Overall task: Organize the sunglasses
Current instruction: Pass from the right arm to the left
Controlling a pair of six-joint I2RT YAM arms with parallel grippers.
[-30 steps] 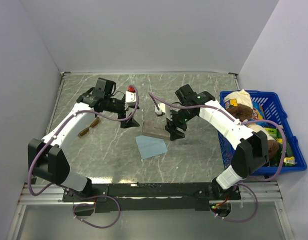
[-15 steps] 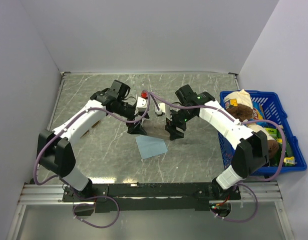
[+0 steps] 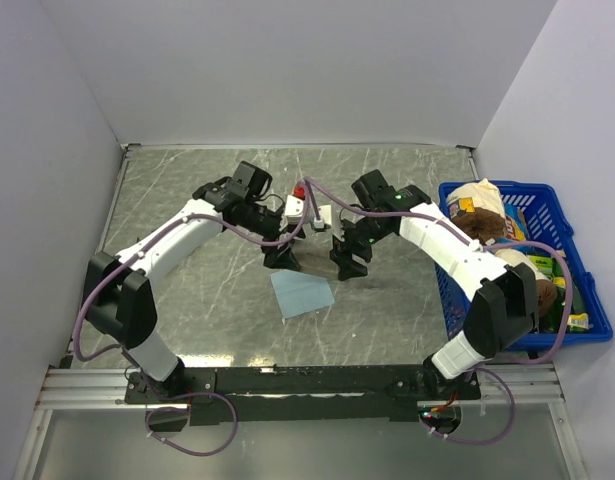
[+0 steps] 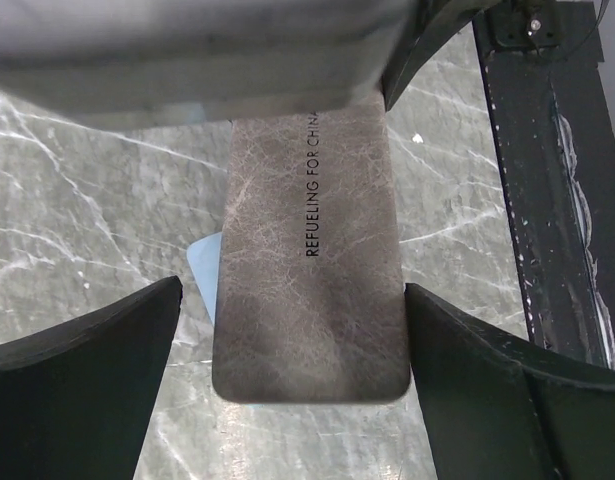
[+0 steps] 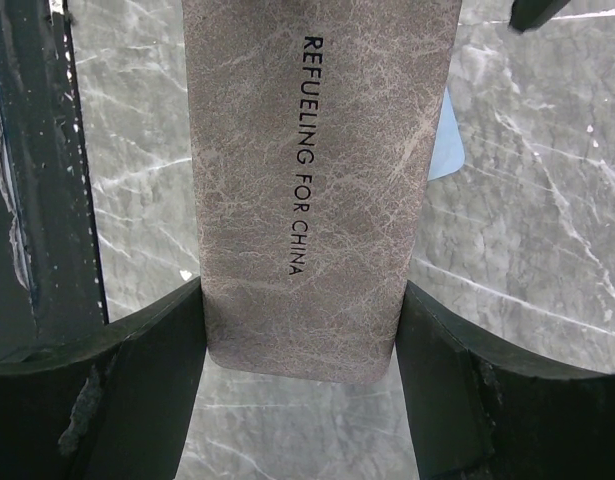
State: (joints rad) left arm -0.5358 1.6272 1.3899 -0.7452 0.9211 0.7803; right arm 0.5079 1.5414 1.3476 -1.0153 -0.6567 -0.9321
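The grey-brown case [image 3: 314, 258] printed "REFUELING FOR CHINA" is at the table's middle, between my two grippers. My right gripper [image 3: 349, 265] is shut on its right end; in the right wrist view both fingers press the sides of the case [image 5: 307, 180], with the gripper [image 5: 299, 290] at its end. My left gripper [image 3: 279, 258] is open around the left end; in the left wrist view the gripper [image 4: 292, 290] straddles the case [image 4: 307, 270], with a gap on the left side. The sunglasses do not show; my left arm covers the table's left part.
A light blue cloth [image 3: 302, 293] lies just in front of the case, partly under it [image 4: 202, 270] [image 5: 442, 150]. A blue basket [image 3: 450, 285] full of items stands at the right edge. White walls enclose the table.
My left arm has swung right, from the left part of the table to the case's left end, and now covers the sunglasses. The right gripper has stayed on the case.
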